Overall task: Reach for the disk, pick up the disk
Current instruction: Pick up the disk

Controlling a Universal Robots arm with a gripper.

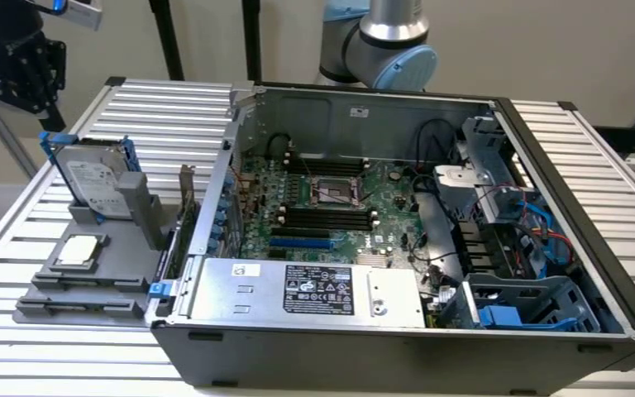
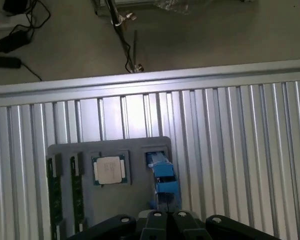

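Disk (image 1: 95, 178) is parked upright in the far slot of the grey holder (image 1: 86, 285). The holder sits on the slatted table (image 1: 31, 356), at the exterior view's left. The disk's label face is visible and blue rails run along both of its side edges. From the wrist view it shows edge-on as a blue strip (image 2: 163, 180).

Gripper (image 1: 26, 83) hangs above the disk and further to the exterior view's left, clear of it and holding nothing. Claw state: closed, it reads as a dark mass. In the wrist view the gripper body (image 2: 167, 222) lines up roughly over the blue strip.

Around the disk:
- A tall grey block of the holder is tight against its right side.
- The square silver chip (image 1: 80, 251) lies flat in a recess just nearer than the disk.
- Two thin green boards (image 2: 52, 195) stand on edge in the holder, on the other side of the chip from the disk.
- The open computer case (image 1: 406, 347) is just beside the holder on the right, its left wall close to the disk.
- Inside the case are the motherboard (image 1: 329, 207) and, at the near side, a silver box with a black label (image 1: 307, 289).

The space straight above the disk is free. The arm's base joint (image 1: 389, 41) is behind the case, at the far side.
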